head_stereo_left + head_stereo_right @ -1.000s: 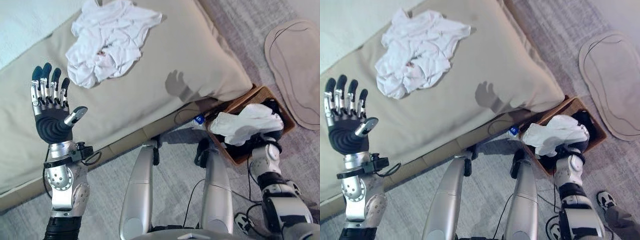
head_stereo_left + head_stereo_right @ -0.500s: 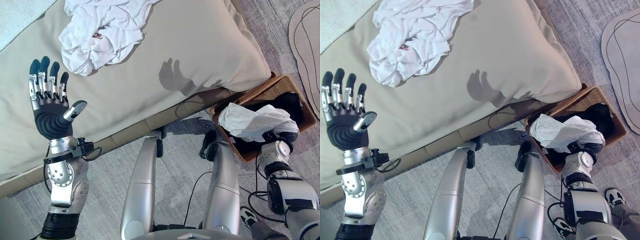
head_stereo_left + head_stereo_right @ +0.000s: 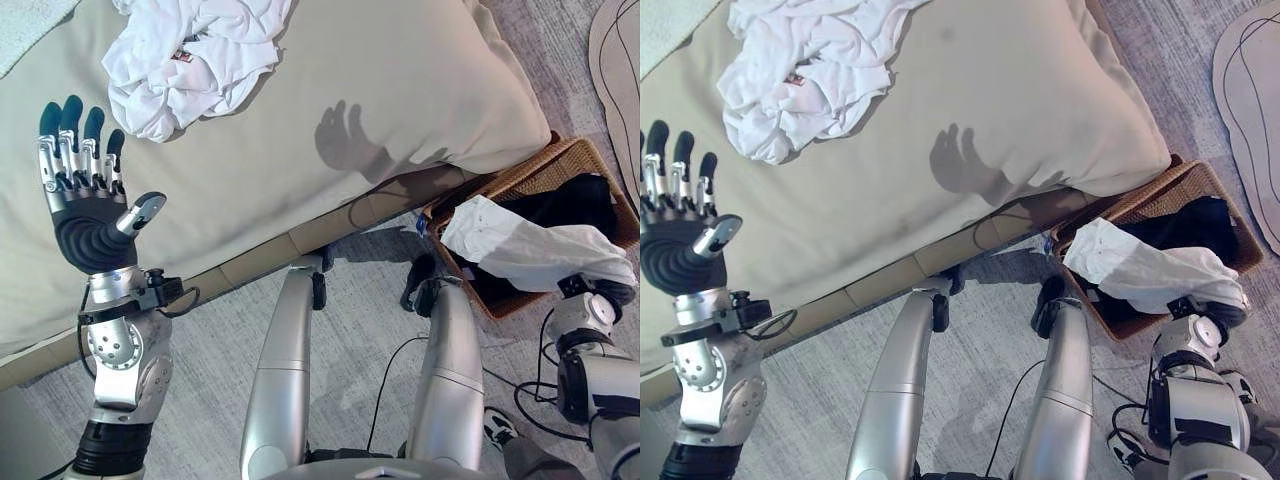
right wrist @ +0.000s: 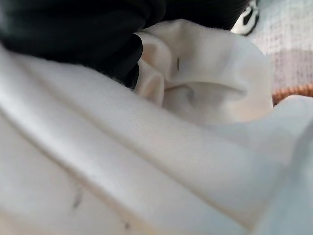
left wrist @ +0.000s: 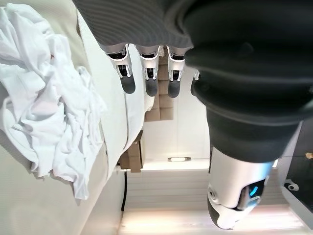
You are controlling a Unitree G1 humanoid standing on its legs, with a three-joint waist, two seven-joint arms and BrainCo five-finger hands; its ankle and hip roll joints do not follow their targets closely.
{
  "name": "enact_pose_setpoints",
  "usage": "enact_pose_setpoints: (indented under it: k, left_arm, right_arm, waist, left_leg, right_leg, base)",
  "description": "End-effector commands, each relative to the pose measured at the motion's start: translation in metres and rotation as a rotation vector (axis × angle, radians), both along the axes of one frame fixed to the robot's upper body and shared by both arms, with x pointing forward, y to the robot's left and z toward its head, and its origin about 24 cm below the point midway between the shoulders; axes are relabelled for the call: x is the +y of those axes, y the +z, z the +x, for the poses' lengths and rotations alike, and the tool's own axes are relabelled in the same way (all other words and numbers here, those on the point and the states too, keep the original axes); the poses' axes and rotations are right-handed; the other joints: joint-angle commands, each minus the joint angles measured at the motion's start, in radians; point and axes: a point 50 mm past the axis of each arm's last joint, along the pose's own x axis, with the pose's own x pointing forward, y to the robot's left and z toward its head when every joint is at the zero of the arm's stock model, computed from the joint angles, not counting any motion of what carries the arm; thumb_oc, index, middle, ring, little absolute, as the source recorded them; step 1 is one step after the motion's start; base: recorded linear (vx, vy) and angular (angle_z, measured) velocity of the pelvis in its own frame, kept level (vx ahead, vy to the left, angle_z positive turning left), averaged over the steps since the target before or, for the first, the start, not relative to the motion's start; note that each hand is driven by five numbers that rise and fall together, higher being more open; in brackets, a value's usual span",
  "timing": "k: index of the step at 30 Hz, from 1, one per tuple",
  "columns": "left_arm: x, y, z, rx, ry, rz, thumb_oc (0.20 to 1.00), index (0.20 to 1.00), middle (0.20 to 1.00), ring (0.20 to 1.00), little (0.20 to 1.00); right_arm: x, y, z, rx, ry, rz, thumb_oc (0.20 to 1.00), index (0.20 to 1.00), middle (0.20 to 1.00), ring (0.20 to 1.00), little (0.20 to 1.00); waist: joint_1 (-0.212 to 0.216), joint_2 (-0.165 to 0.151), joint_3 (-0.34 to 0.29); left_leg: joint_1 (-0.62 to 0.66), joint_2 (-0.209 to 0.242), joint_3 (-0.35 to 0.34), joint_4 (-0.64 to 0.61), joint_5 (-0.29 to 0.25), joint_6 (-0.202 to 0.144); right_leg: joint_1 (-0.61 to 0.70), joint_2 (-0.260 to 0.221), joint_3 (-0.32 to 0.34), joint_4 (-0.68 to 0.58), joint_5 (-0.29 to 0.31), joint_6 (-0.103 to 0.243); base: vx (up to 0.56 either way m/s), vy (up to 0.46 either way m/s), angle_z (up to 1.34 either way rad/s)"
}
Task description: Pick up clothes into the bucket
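White clothes (image 3: 190, 55), beige bed (image 3: 380, 70), brown woven basket (image 3: 520, 185), grey carpet (image 3: 200, 400)

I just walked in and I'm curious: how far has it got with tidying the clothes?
About halfway, it seems. A dark garment already lies in the wicker basket on the floor. A white garment is draped over the basket's edge at the right arm; the right hand still grips it. A crumpled white pile on the bed remains. The left hand is raised, open and empty.

The white cloth (image 3: 535, 250) that was bunched above the basket (image 3: 520, 180) a second ago now lies stretched across it toward the right; the right hand (image 3: 612, 290) has moved right with it.
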Motion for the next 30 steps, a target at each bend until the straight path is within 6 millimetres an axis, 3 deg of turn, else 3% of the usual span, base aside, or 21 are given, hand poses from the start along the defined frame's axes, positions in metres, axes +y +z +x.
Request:
enact_pose_setpoints:
  k: [1,6,9,10,17,22,26,30]
  left_arm:
    - [0.002,0.004,-0.019,-0.090,0.021,-0.033,1.000,1.000,1.000,1.000,1.000]
    - [0.004,-0.002,-0.019,-0.053,0.031,-0.029,1.000,1.000,1.000,1.000,1.000]
    - [0.005,-0.005,-0.019,-0.033,0.030,-0.034,1.000,1.000,1.000,1.000,1.000]
    - [0.006,-0.006,-0.018,-0.019,0.029,-0.031,1.000,1.000,1.000,1.000,1.000]
    - [0.006,-0.009,-0.014,0.027,0.004,-0.013,1.000,1.000,1.000,1.000,1.000]
    - [0.008,-0.009,-0.011,0.039,0.012,-0.011,1.000,1.000,1.000,1.000,1.000]
    - [0.011,-0.010,-0.006,0.037,0.042,-0.011,1.000,1.000,1.000,1.000,1.000]
    - [0.025,-0.017,0.007,0.093,0.208,0.047,1.000,1.000,1.000,1.000,1.000]
  right_arm:
    - [-0.023,0.011,-0.015,0.177,0.017,-0.206,1.000,1.000,1.000,1.000,1.000]
    - [-0.009,0.032,0.009,0.314,0.162,-0.474,1.000,1.000,1.000,1.000,1.000]
    - [-0.007,0.032,0.011,0.440,0.210,-0.589,1.000,1.000,1.000,1.000,1.000]
    - [-0.004,0.036,0.017,0.539,0.277,-0.704,1.000,1.000,1.000,1.000,1.000]
    - [-0.009,0.028,0.016,0.844,0.370,-0.762,1.000,1.000,1.000,1.000,1.000]
    - [-0.009,0.022,0.013,0.817,0.334,-0.681,1.000,1.000,1.000,1.000,1.000]
    - [-0.006,0.008,0.006,0.637,0.286,-0.509,1.000,1.000,1.000,1.000,1.000]
    - [0.023,-0.005,0.014,0.370,0.361,-0.432,1.000,1.000,1.000,1.000,1.000]
  waist:
    - [-0.026,0.034,-0.093]
    - [-0.034,0.022,-0.103]
    - [-0.035,0.017,-0.109]
    - [-0.032,0.012,-0.115]
    - [-0.026,0.006,-0.127]
    - [-0.030,0.003,-0.125]
    - [-0.037,-0.003,-0.124]
    - [-0.064,-0.022,-0.119]
  left_leg:
    - [-0.058,-0.021,-0.002,0.176,-0.167,0.057]
    - [-0.053,-0.015,0.003,0.153,-0.158,0.059]
    - [-0.045,-0.012,0.003,0.128,-0.151,0.059]
    - [-0.037,-0.010,0.003,0.103,-0.144,0.059]
    - [0.011,-0.012,0.003,-0.001,-0.111,0.054]
    - [0.041,-0.014,0.006,-0.035,-0.102,0.054]
    - [0.062,-0.014,0.007,-0.039,-0.105,0.055]
    - [0.087,-0.008,0.008,-0.032,-0.117,0.056]
  right_leg:
    - [-0.074,0.027,0.064,-0.149,0.202,0.068]
    - [-0.065,0.033,0.060,-0.185,0.222,0.069]
    - [-0.058,0.030,0.054,-0.210,0.232,0.072]
    - [-0.051,0.029,0.051,-0.233,0.240,0.075]
    - [-0.004,0.028,0.039,-0.325,0.274,0.087]
    - [0.023,0.029,0.032,-0.361,0.284,0.091]
    - [0.048,0.030,0.028,-0.373,0.282,0.093]
    - [0.077,0.032,0.026,-0.382,0.280,0.096]
  base:
    - [-0.02,0.006,-0.04]
    - [0.00,0.000,0.00]
    - [0.00,0.000,0.00]
    - [0.00,0.000,0.00]
    - [-0.01,0.003,-0.01]
    - [0.00,0.000,0.00]
    - [0.00,0.000,0.00]
    - [0.02,0.016,-0.01]
